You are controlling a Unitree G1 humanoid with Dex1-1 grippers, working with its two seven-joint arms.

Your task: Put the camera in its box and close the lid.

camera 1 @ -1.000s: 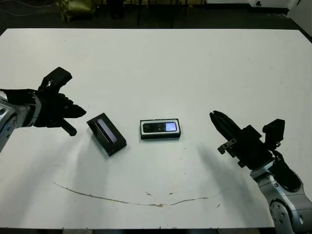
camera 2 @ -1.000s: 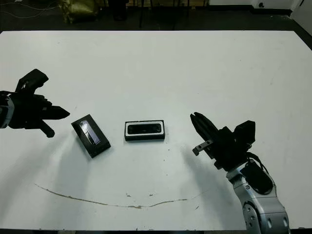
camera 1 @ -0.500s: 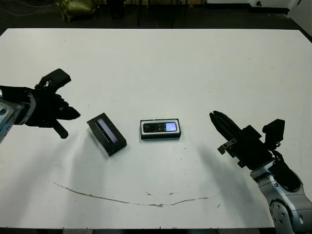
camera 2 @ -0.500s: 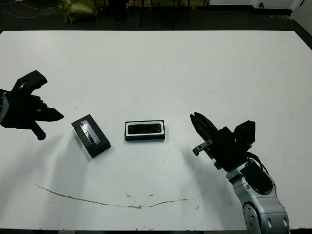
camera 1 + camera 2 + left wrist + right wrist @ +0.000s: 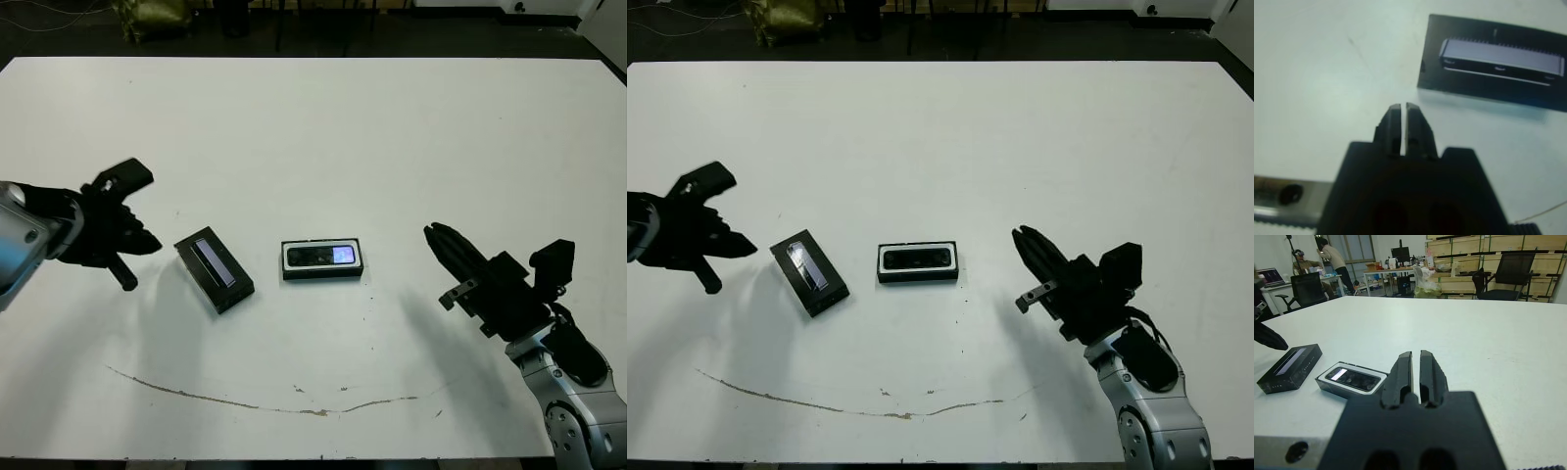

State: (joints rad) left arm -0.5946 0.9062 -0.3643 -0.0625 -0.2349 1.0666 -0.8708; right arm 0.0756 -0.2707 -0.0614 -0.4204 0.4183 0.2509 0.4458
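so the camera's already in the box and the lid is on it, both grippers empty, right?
Not quite: the lid is off, lying on the table to the robot's left of the box, as the left eye view shows. The camera is in the box, and both grippers are empty.

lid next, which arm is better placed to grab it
Left, probably. The left gripper hovers just beside the lid, which lies left of the box holding the camera. The right gripper sits to the right of the box.

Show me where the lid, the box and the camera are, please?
lid (image 5: 215, 271): left eye view, on its glossy stripe.
box (image 5: 287, 257): left eye view, on the white lining at its left end.
camera (image 5: 315, 256): left eye view, on its dark middle.
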